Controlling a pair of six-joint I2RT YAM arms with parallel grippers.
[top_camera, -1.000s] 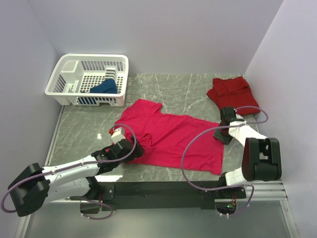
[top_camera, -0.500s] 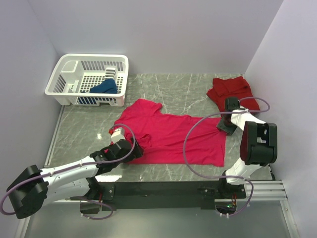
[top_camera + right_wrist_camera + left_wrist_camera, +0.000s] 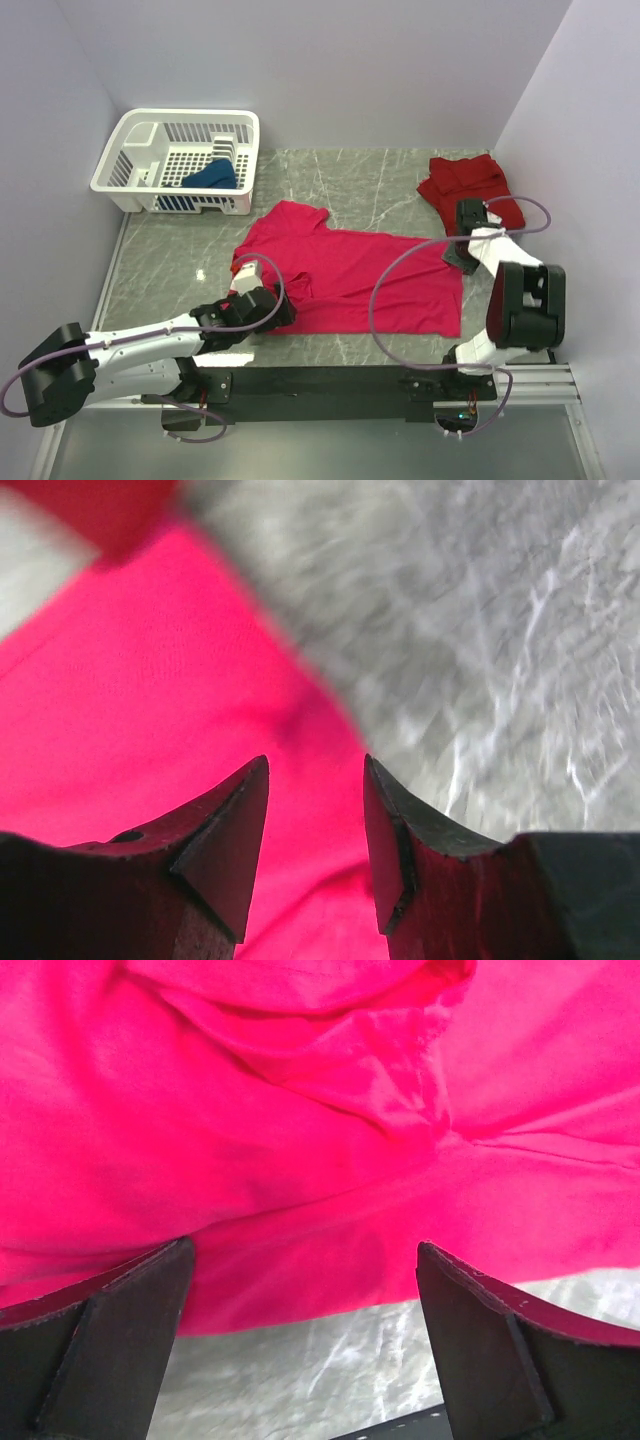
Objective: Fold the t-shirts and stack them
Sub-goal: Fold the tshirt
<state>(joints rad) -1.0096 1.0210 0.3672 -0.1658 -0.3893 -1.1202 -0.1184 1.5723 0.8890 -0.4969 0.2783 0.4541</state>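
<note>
Magenta t-shirt [image 3: 350, 285] lies spread flat on the grey marbled bench [image 3: 340, 180], between the two hands, collar toward the far left.

Left hand [image 3: 270, 303]: low over the shirt's near left edge. Jaws stand wide apart. In the wrist view both fingers [image 3: 110, 1340] frame loose, wrinkled magenta cloth. A strip of bare bench shows just below the cloth edge, nearer the wrist. Nothing sits between the fingers; no grip.

Right hand [image 3: 457, 255]: at the shirt's far right corner. The wrist view is blurred. Its two dark fingers [image 3: 225, 830] stand apart with a narrow gap, and flat magenta cloth shows through that gap. Bare bench lies to the right of the fingertips. No cloth visibly pinched. Whether the tips touch the fabric, I cannot tell.

Dark red t-shirt [image 3: 465, 185]: folded into a compact bundle just beyond the right hand, at the far right of the bench, apart from the magenta one.

Dark blue t-shirt [image 3: 212, 177]: crumpled inside the white lattice basket [image 3: 190, 113], well beyond the left hand in the far left corner.
</note>
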